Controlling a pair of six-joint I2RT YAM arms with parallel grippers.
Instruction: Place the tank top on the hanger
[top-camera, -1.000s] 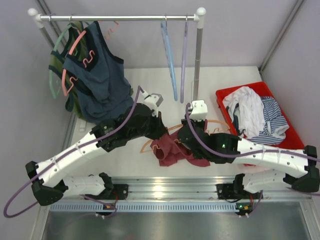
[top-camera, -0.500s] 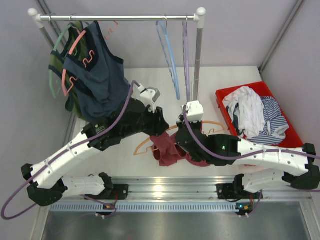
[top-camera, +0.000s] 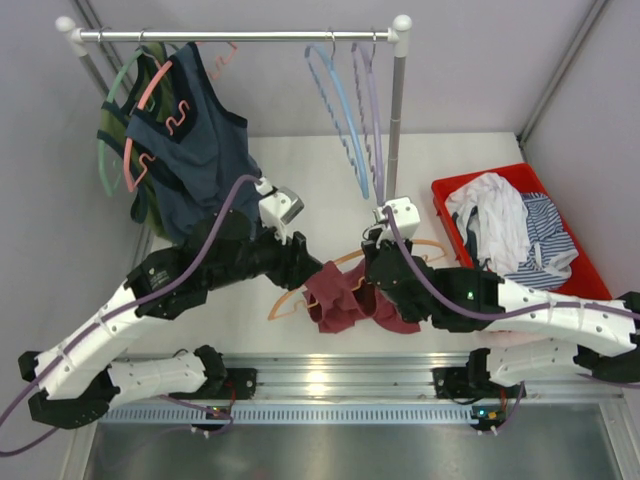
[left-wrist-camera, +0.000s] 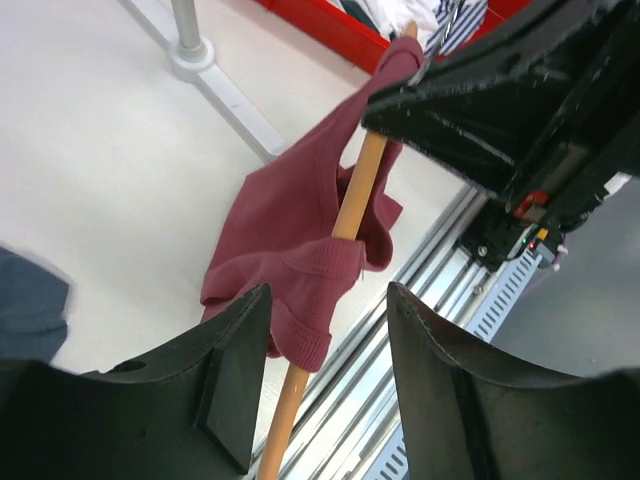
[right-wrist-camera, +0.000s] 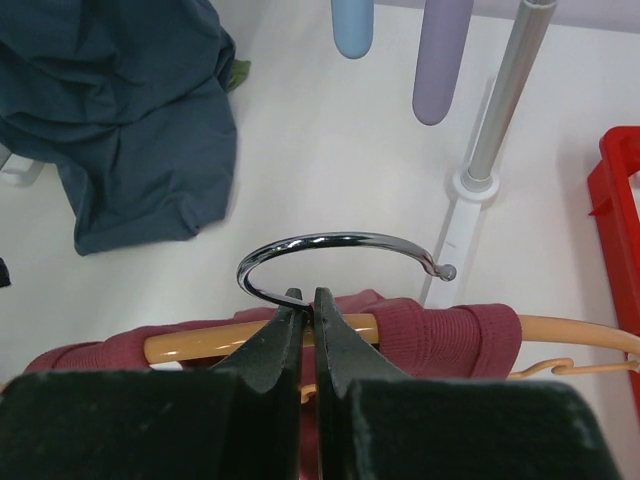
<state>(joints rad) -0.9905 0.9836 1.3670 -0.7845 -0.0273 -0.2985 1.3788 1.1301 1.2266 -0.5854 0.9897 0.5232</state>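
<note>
The maroon tank top (top-camera: 345, 298) hangs draped over the orange hanger (top-camera: 283, 301) just above the table, in front of the two arms. My right gripper (top-camera: 377, 268) is shut on the hanger at the base of its metal hook (right-wrist-camera: 330, 245), fingertips pinched together (right-wrist-camera: 308, 300) over the orange bar (right-wrist-camera: 200, 345), with a maroon strap (right-wrist-camera: 450, 335) wrapped over the bar to the right. My left gripper (top-camera: 306, 266) stands open (left-wrist-camera: 328, 292) around the hanger's left end (left-wrist-camera: 352, 200), touching nothing. A folded strap of the tank top (left-wrist-camera: 280, 220) sits on that bar between the fingers.
A clothes rail (top-camera: 240, 36) at the back carries a dark blue-grey top (top-camera: 200, 160) on the left and light blue (top-camera: 340, 100) and purple hangers (top-camera: 368, 100) by its right post (top-camera: 395, 120). A red bin (top-camera: 590, 270) of white and striped garments sits right.
My left gripper has opened and let go of the tank top's strap, and the left arm has drawn back leftward. The right gripper stays shut on the hanger. The rail hangers sway.
</note>
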